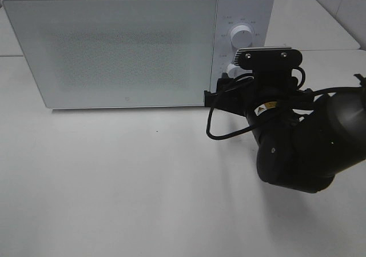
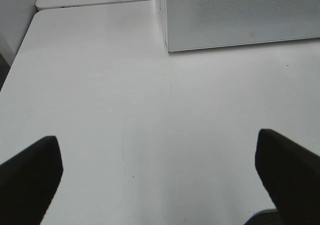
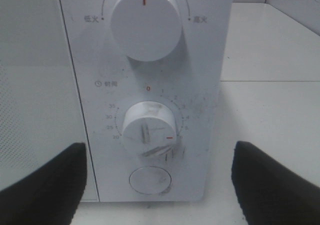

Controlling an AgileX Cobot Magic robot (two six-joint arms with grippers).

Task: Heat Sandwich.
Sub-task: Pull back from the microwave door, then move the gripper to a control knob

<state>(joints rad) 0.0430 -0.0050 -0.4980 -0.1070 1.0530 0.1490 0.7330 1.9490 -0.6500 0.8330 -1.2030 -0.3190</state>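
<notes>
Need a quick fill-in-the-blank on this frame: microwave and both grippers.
1. The microwave door is ____.
2. The right gripper faces the timer dial, jaws ____.
3. The upper dial has its red mark pointing straight ____.
4. The left gripper, over the table, holds ____.
Answers: closed; open; up; nothing.

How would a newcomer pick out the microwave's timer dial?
On the white microwave, find the right-hand control panel. The timer dial is the middle control, below the larger knob and above the round button; only it is ringed by numbers.
</notes>
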